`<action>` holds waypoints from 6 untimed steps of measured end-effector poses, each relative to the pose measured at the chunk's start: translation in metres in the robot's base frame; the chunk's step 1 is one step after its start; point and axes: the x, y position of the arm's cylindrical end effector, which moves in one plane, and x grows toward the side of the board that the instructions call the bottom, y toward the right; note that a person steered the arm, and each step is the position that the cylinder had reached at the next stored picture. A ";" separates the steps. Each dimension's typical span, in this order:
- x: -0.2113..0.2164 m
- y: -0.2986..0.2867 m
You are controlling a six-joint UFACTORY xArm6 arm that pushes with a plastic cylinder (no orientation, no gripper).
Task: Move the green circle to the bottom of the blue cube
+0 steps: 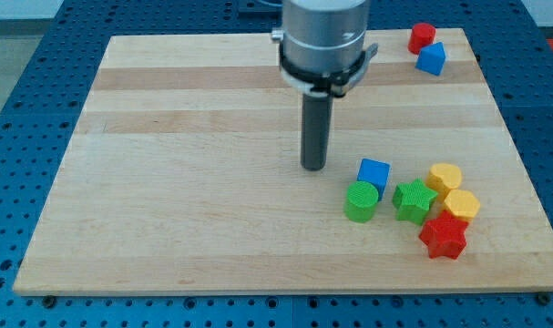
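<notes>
Risk: green circle [361, 201] touches blue cube [373, 173], my push may bump both | my tip [313, 168] left of them | jaws: none, can't tell.

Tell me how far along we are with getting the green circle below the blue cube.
Nearly done, it seems: the green circle sits touching the blue cube, below it but offset toward the view's left. In hand: my tip stands apart from both, to the view's left of the cube. Left: perhaps a small nudge toward the view's right to centre the circle under the cube, short of the green star.
</notes>
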 end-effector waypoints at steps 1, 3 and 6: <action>0.026 -0.002; 0.050 0.031; 0.028 0.063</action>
